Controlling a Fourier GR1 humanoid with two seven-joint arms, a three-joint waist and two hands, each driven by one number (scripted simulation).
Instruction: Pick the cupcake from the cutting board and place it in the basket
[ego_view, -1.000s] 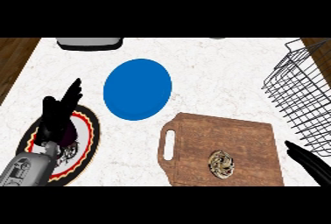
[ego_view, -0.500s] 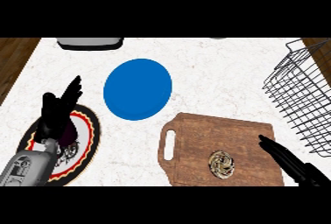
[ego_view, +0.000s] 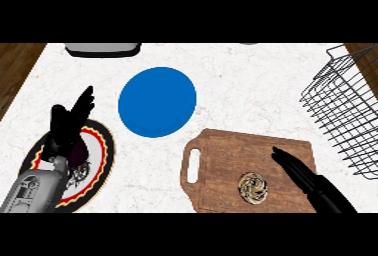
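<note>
Head view: the cupcake (ego_view: 253, 188) sits low on the cutting board (ego_view: 244, 150), near its lower edge. The right hand (ego_view: 306, 176), fingers straight, lies over the board just beside it. The basket (ego_view: 347, 112) stands at the desk's (ego_view: 251, 80) right edge. The left hand (ego_view: 68, 125) rests spread over a patterned plate (ego_view: 100, 150).

You have a white marbled counter (ego_view: 244, 75) carrying a blue plate (ego_view: 157, 102) near the middle, a wooden cutting board (ego_view: 221, 172) just below it, a black-and-red patterned plate (ego_view: 96, 150) at left, a wire basket (ego_view: 347, 110) at right, and a grey object (ego_view: 103, 48) at the far edge.
</note>
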